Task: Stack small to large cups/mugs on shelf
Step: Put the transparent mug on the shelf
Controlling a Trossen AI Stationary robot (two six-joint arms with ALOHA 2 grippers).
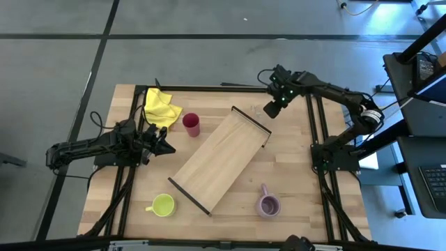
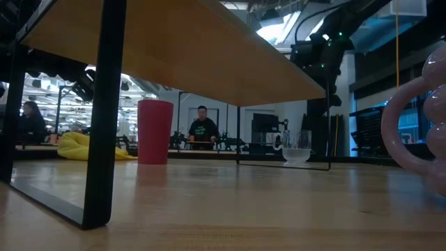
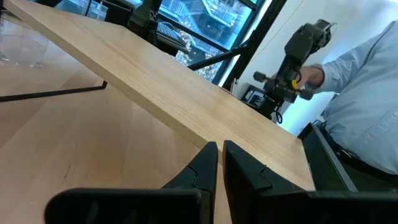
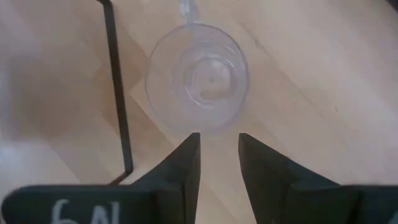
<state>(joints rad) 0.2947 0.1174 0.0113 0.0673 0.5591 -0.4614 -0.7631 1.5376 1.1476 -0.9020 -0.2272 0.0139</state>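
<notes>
The light-wood shelf [image 1: 219,159] stands slantwise mid-table, raised on dark end frames [image 2: 104,118]. The dark red tumbler [image 1: 191,124] stands upright by its far left side. The lime-yellow mug [image 1: 163,205] and the lilac mug [image 1: 267,204] stand near the front edge. A clear glass mug [image 4: 198,78] stands on the table by the shelf's far end. My right gripper [image 4: 219,149] is open above it, pointing down and touching nothing. My left gripper [image 3: 220,163] is shut and empty, raised at the shelf's left side, near the tumbler.
A yellow cloth [image 1: 160,106] lies at the far left beside the tumbler. A person's sleeve and hand [image 3: 360,93] show beyond the table in the left wrist view. Bare wood lies between the shelf and the table's right edge.
</notes>
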